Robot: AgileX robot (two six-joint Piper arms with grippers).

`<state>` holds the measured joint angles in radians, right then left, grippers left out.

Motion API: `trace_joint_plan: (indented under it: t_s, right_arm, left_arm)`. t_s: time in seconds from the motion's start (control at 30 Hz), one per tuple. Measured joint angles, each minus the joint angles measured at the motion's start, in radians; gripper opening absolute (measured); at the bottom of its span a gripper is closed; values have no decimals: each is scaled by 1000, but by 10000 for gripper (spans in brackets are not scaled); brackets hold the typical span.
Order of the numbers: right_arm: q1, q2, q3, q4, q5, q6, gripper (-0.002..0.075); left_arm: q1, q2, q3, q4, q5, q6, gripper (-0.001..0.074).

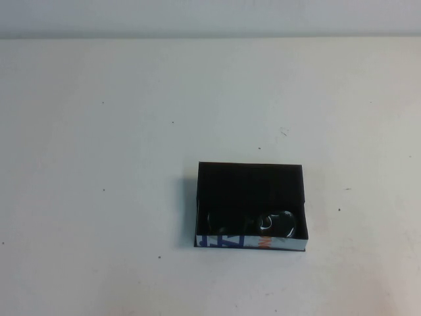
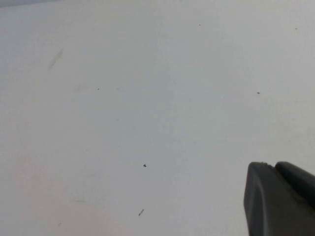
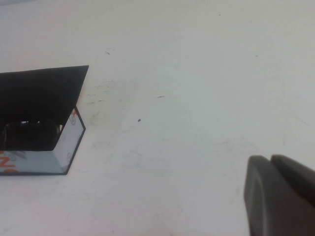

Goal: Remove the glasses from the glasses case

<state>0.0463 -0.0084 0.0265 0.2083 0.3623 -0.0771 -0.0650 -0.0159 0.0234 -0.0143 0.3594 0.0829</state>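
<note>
The glasses case (image 1: 250, 179) is an open black box with a white front edge printed in blue and orange, lying right of the table's middle. The dark-framed glasses (image 1: 253, 222) lie inside it against the front edge. The case also shows in the right wrist view (image 3: 42, 96), with the glasses (image 3: 27, 129) dim inside. My left gripper (image 2: 271, 166) is shut and empty over bare table. My right gripper (image 3: 269, 158) is shut and empty, apart from the case. Neither arm shows in the high view.
The white table (image 1: 99, 131) has small dark specks and faint marks. Nothing else stands on it.
</note>
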Motion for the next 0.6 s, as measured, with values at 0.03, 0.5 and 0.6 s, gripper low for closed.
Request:
trace_joint_plan:
  t_s: [0.03,0.5,0.6]
  right_arm:
    - [0,0,0,0,0,0,-18]
    - [0,42,-429,67,139,11,-18]
    - [0,119,-480,67,152,11,-18]
  left_arm:
    - [0,0,0,0,0,0,-5]
    - [0,0,0,0,0,0,-4]
    - [0,0,0,0,0,0,-4]
